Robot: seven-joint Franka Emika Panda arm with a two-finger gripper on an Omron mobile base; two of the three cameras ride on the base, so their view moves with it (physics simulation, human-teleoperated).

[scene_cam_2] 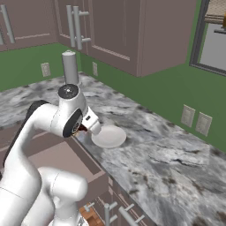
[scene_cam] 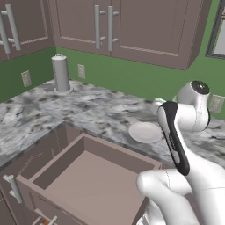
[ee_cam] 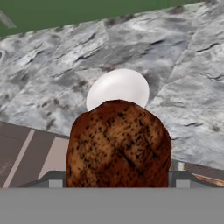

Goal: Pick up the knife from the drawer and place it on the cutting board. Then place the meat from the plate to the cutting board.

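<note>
While the drawer [scene_cam: 94, 184] is standing pulled open, the gripper [ee_cam: 117, 186] is clasping the meat [ee_cam: 118, 144] between widely spread jaws. It is hanging above the counter [ee_cam: 183, 65], near the bare white plate [ee_cam: 119, 89].

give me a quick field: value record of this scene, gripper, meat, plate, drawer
gripper: shut on the meat, lifted above the counter
meat: dark brown grilled lump between the fingers, off the plate
plate: white, bare, on the marble counter behind the drawer
drawer: pulled open, visible bottom bare
paper towel roll: upright, at the back of the counter
</note>
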